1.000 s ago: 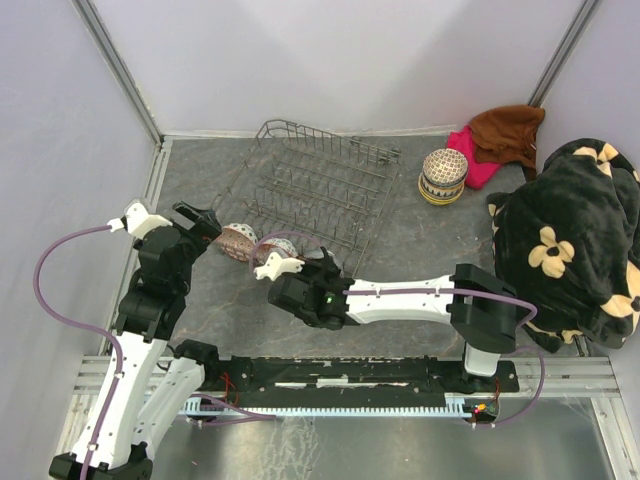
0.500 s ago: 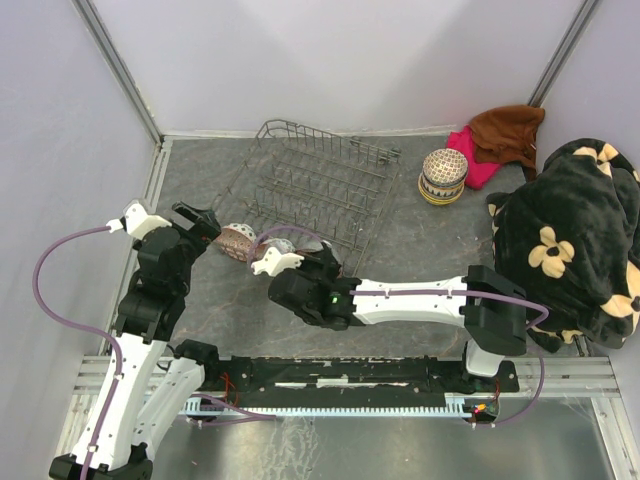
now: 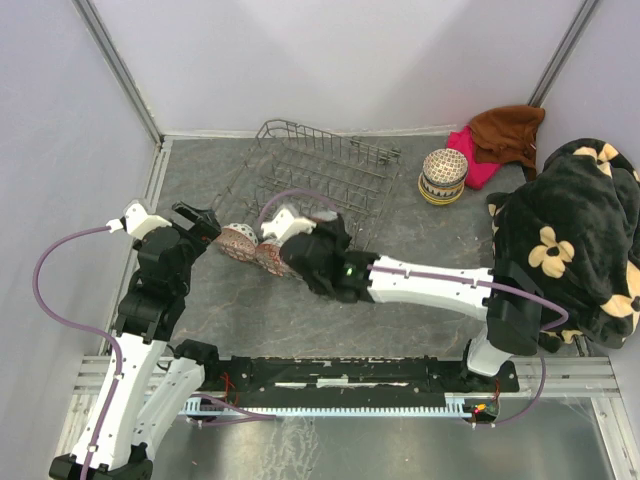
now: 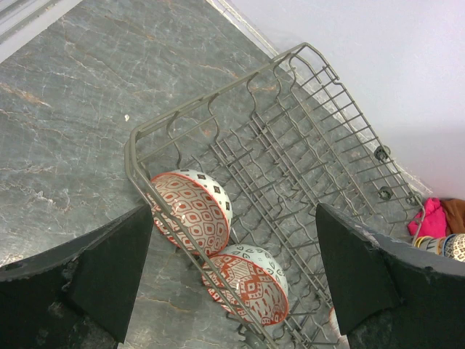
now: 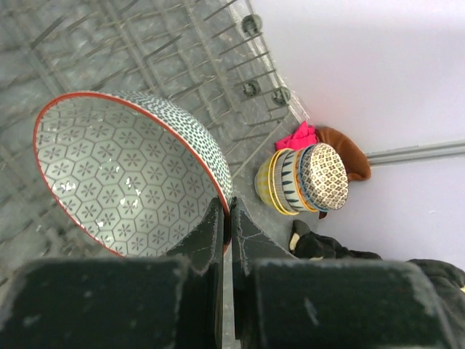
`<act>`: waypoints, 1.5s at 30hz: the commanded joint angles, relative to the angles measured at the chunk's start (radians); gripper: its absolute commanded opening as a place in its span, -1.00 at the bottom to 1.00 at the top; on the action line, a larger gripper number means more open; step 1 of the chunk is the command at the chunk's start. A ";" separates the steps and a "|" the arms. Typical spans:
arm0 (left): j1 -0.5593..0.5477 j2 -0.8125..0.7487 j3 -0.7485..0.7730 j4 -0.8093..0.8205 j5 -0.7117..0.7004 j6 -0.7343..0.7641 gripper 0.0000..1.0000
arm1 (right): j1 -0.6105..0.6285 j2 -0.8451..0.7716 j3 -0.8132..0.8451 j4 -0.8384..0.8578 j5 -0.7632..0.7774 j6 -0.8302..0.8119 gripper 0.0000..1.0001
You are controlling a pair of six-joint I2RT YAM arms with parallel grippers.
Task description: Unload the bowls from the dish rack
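Your left hand (image 4: 234,247): fingers spread, hovering at rack (image 3: 320,170) near-left corner. Two red-patterned bowls (image 4: 192,211) (image 4: 251,283) stand on edge inside that corner, side by side. Your right hand (image 5: 227,225): pinching rim of hex-lined bowl (image 5: 116,167) over rack wires. Bowl stack (image 3: 444,175) on surface (image 3: 420,240) past rack's right end.

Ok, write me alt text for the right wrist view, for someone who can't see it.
The right pincer is closed on the red rim of a patterned bowl, its hexagon-tiled inside facing the camera. Behind it lies the grey wire dish rack, and beyond that a stack of bowls beside a pink cloth and a brown cloth.
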 commanded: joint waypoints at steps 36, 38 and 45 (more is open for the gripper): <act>-0.004 -0.002 0.021 0.035 0.047 0.004 0.99 | -1.255 0.277 0.784 -0.648 -1.175 0.568 -0.98; -0.004 -0.003 0.019 0.034 0.044 0.006 0.99 | -1.257 0.279 0.781 -0.644 -1.173 0.572 -0.98; -0.003 -0.001 0.019 0.035 0.039 0.006 0.99 | -1.264 0.281 0.783 -0.645 -1.140 0.582 -0.98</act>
